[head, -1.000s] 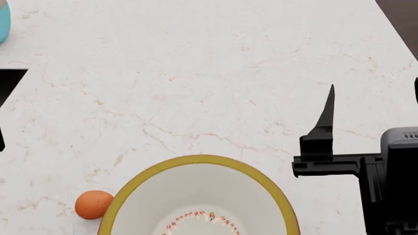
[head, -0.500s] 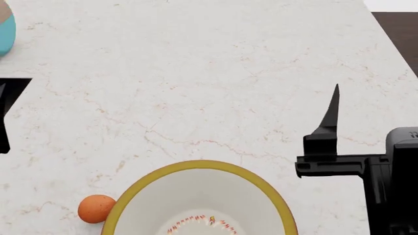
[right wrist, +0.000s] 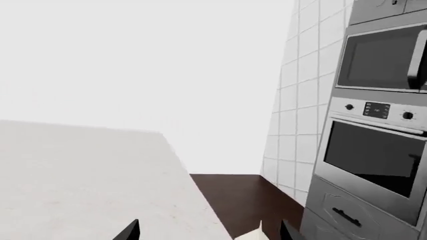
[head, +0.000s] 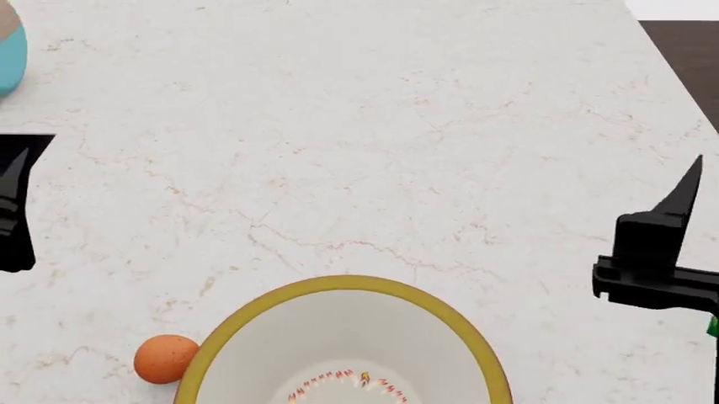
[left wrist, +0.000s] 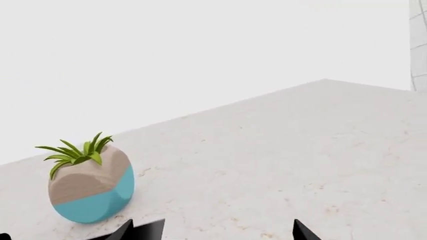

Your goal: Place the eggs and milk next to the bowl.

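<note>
spanning the whole scene: a pale marble counter (head: 371, 126), both arms low over its near part.
bowl: the white bowl (head: 343, 345) with its mustard rim sits between the two grippers, nearer the robot than either, partly cut off by the frame edge.
planter: a teal and brown planter (left wrist: 91, 187) with green leaves stands ahead of the left gripper, near it; not part of the job.
right gripper: the right gripper (head: 663, 244) shows one dark finger and a bracket at the counter's right side, well apart from the bowl; its wrist view shows two tips spread with only the carton's white top low between, so it reads as released and empty.
left gripper: the left gripper (head: 13, 210) is only a dark sliver at the frame edge; its wrist view shows separated tips with bare counter between, so parted and empty too.
egg: one orange-brown egg (head: 167, 358) lies touching the bowl's rim on the left gripper's side, already placed by the look of it.
missing: second egg not visible in any view; milk carton only partly visible, by the right gripper.
handling: the egg is likely light, smooth, brittle and prone to rolling; pinch it gently across its short middle. the carton should be stiff enough to take by its flat sides.
</note>
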Controlling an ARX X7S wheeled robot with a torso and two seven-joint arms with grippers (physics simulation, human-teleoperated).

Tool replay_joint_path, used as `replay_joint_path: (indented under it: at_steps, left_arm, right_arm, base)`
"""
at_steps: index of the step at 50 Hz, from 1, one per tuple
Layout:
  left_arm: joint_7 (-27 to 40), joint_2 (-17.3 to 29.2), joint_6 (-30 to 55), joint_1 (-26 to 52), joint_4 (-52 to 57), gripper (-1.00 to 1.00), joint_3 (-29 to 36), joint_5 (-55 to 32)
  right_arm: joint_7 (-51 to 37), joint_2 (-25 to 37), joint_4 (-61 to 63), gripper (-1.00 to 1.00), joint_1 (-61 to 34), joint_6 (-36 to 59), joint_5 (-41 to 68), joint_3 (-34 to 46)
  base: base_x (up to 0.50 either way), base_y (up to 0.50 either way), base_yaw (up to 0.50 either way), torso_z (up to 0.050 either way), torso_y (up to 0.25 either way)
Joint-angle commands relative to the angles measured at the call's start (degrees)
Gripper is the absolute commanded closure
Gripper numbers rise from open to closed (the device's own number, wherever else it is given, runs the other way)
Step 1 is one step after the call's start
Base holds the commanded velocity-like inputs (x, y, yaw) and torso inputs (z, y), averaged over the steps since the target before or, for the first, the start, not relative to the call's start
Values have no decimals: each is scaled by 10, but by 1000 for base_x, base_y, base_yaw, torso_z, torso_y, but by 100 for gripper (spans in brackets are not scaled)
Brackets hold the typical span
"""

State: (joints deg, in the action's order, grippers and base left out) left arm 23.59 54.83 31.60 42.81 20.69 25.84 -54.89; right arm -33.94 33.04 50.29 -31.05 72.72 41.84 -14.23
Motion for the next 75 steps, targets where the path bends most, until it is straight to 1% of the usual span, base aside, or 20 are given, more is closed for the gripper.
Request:
replay_joint_path:
  at_steps: [1,2,3,4,8,14,18,23,28,47,59,75]
  left_arm:
    - [3,-8,-18,-3,-2,-100,-29,10]
    - [-5,-7,-24,-6,-7,-100,-27,18]
    - [-10,-6,-30,-9,-11,-100,-27,22]
    - [-19,-5,-40,-14,-22,-100,-26,29]
    - [-38,-7,-64,-23,-50,-100,-29,42]
    - [-48,-9,-77,-29,-67,-100,-26,54]
    - [-48,-12,-78,-33,-66,-100,-23,58]
    - [-50,-17,-78,-31,-66,-100,-17,63]
    - [-47,-17,-74,-31,-58,-100,-14,64]
    - [-47,-8,-85,-53,-55,-100,-18,65]
    - [-51,-6,-93,-60,-60,-100,-21,68]
    - [-56,-16,-103,-64,-73,-100,-16,79]
  right_arm:
    - [-43,-28,23,-100,-14,92,16,-64]
    - [-59,-30,21,-100,-21,117,15,-61]
    - [-57,-32,22,-100,-17,106,14,-64]
    - [-65,-37,18,-100,-22,126,18,-69]
    - [-82,-33,19,-100,-12,124,7,-61]
    - [-79,-36,12,-100,8,101,6,-62]
    - [-70,-34,-10,-100,23,70,-5,-49]
    - [-43,-21,-54,-100,46,4,-31,-27]
    - [-31,-18,-93,-100,49,-34,-53,2]
    - [-30,-14,-198,-100,15,-83,-104,62]
    - [-19,-18,-266,-100,7,-124,-125,77]
    - [-6,-24,-342,-100,-29,-145,-136,95]
  base:
    - [0,0,0,0,0]
    - [0,0,0,0,0]
    - [0,0,0,0,0]
    - [0,0,0,0,0]
    - [0,0,0,0,0]
    - [0,0,0,0,0]
    - [0,0,0,0,0]
    - [0,0,0,0,0]
    - [0,0,0,0,0]
    - [0,0,0,0,0]
    - [0,0,0,0,0]
    - [0,0,0,0,0]
